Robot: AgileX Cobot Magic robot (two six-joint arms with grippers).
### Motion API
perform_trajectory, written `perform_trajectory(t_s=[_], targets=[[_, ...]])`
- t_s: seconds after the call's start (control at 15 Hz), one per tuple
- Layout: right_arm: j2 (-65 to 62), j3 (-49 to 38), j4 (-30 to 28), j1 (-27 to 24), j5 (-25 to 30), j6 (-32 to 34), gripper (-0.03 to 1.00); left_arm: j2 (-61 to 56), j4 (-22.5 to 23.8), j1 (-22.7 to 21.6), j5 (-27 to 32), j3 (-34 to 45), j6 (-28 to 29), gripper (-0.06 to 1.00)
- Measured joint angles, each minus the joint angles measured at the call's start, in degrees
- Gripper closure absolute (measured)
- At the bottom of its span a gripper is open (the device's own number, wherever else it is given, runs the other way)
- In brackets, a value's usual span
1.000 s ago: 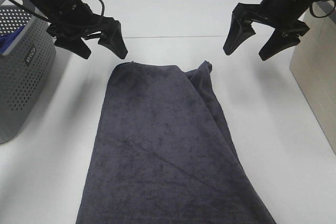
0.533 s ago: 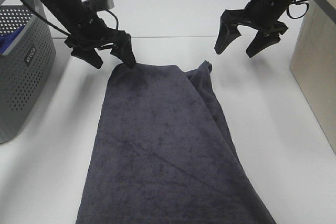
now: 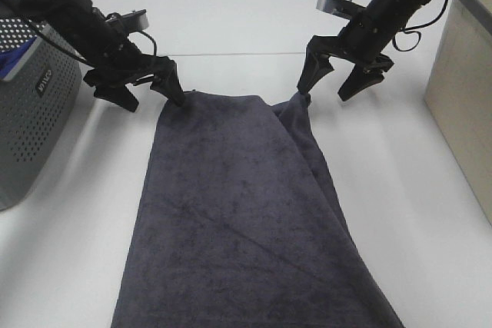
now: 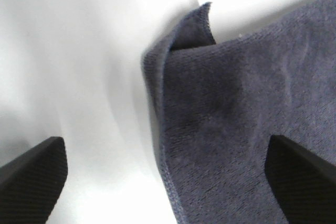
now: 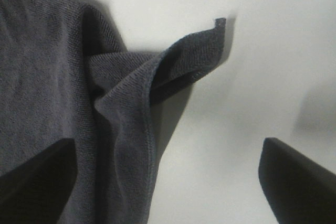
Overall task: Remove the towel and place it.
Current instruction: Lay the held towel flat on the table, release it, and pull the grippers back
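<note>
The dark grey towel point(image 4: 236, 114) lies on the white table point(image 4: 68, 51), its hemmed corner curled upward. The left gripper point(image 4: 167, 178) straddles the towel's edge with jaws spread wide. One fingertip point(image 4: 302, 177) is over cloth and the other over bare table.

High view: the camera sits above the near end of the table point(image 3: 430, 213) and looks down and forward along the towel point(image 3: 238, 213) toward both arms, wide enough to take in the left gripper point(image 3: 154, 102), the right gripper point(image 3: 324, 93) and the basket point(image 3: 38, 113) at the left edge. Left wrist view: the camera looks down between its own two dark fingers point(image 4: 31, 174), very near, onto one far corner of the towel and the bare table beside it. Right wrist view: equally near, it looks onto the other far corner, so each wrist view shares its one towel corner with the high view.
</note>
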State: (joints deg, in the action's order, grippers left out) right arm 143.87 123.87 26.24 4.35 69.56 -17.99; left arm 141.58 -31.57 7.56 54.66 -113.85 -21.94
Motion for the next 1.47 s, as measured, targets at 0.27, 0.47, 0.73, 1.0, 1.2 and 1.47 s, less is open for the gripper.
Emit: perform_trajectory(t_s=[0.27,0.47,0.73,1.0,1.2,1.47], targets=[[2.86,0.11,1.15,0.00,0.00,-1.55,0.07,1.26,-6.19,-2.92,-0.11,-0.06,-2.29,-0.01],[3.95,0.34,4.13,0.00,-0.17,-1.72,0.07,1.72,-6.25,-3.15,-0.52,-0.46,-2.58,-0.01],[4.24,0.34,6.13,0.00,-4.47,-1.49,0.07,2.86,-8.59,-3.15,-0.40,-1.32,-2.81,-0.01],[4.58,0.34,8.37,0.00,-7.56,-1.15,0.07,2.86,-8.71,-3.15,-0.34,-1.26,-2.92,-0.01],[4.76,0.52,8.71,0.00,-7.73,-1.15,0.07,2.92,-8.71,-3.09,-0.17,-1.38,-2.92,-0.01],[4.81,0.52,8.82,0.00,-7.91,-0.17,0.07,3.04,-9.11,-3.04,-0.17,-1.38,-2.58,-0.01]])
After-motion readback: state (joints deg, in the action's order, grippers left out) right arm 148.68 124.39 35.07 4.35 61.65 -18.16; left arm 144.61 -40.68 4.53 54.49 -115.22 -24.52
